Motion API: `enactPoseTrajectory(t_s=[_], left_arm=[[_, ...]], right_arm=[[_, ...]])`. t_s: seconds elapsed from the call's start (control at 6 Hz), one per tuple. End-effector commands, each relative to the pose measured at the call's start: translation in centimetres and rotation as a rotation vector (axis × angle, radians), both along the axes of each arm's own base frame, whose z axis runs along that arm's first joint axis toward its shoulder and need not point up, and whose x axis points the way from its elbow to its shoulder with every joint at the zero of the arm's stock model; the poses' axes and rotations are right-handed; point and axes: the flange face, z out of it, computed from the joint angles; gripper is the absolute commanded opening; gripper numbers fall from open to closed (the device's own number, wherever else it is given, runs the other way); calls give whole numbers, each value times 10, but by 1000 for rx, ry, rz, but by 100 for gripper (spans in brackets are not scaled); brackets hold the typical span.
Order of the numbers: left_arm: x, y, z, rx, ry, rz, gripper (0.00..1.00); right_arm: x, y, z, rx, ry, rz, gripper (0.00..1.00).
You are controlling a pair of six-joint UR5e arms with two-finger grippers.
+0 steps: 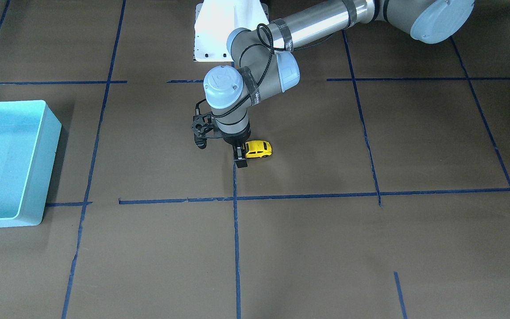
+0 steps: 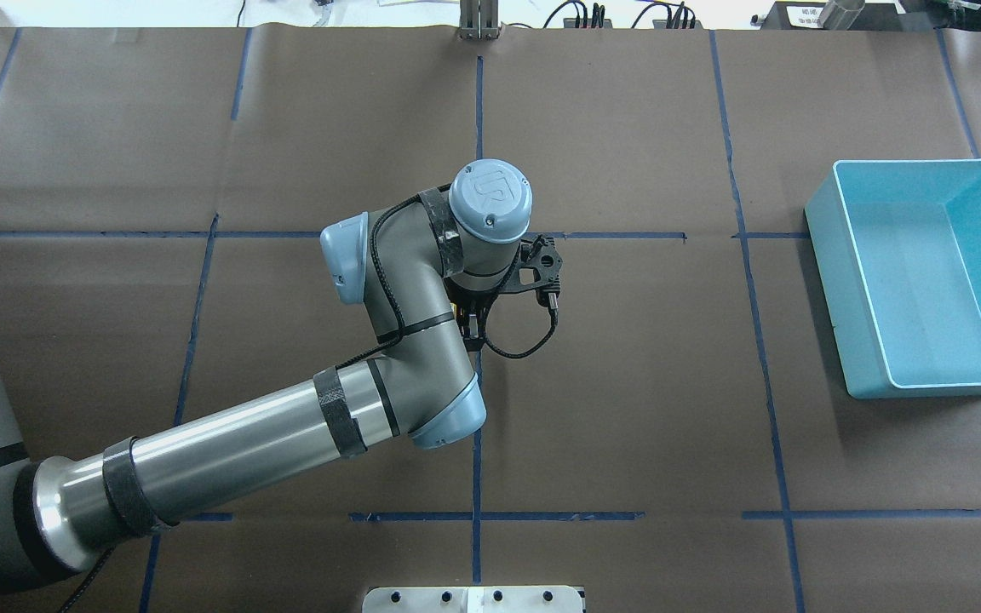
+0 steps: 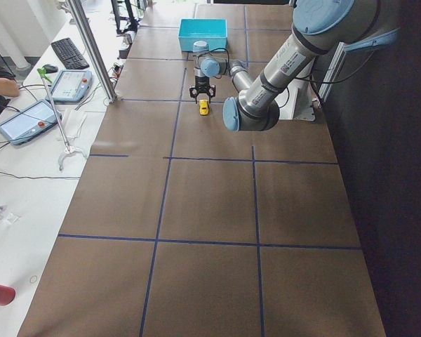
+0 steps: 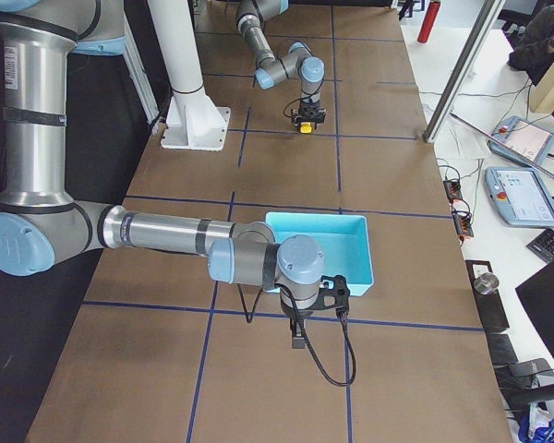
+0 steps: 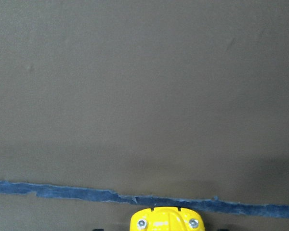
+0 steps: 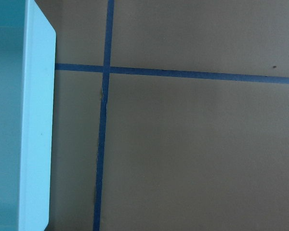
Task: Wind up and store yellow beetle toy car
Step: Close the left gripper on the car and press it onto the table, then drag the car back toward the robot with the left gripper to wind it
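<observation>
The car (image 1: 258,149) sits mid-table (image 1: 326,248), one end between the left gripper's (image 1: 241,156) jaws, which are still open and only starting to close. Storing remains: the bin (image 1: 50,173) is well apart. Right gripper (image 4: 298,340): empty, though whether it is open or closed is unclear.

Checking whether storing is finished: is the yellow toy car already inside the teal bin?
No, the yellow beetle toy car sits on the brown table, well apart from the teal bin.
</observation>
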Motion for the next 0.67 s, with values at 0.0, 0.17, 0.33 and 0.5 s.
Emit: enactPoseTrajectory(t_s=[0.0,0.17,0.33,0.5], left_arm=[[5,5,0,29,-15,-10,56],[5,4,-4,59,-24,-30,33],[4,4,-7,67,-18,-29,16],[0,7,-18,85,20,-25,8]], right_arm=[[0,0,0,-1,0,0,100],[0,0,0,0,0,0,100],[0,0,0,1,0,0,100],[0,0,0,1,0,0,100]])
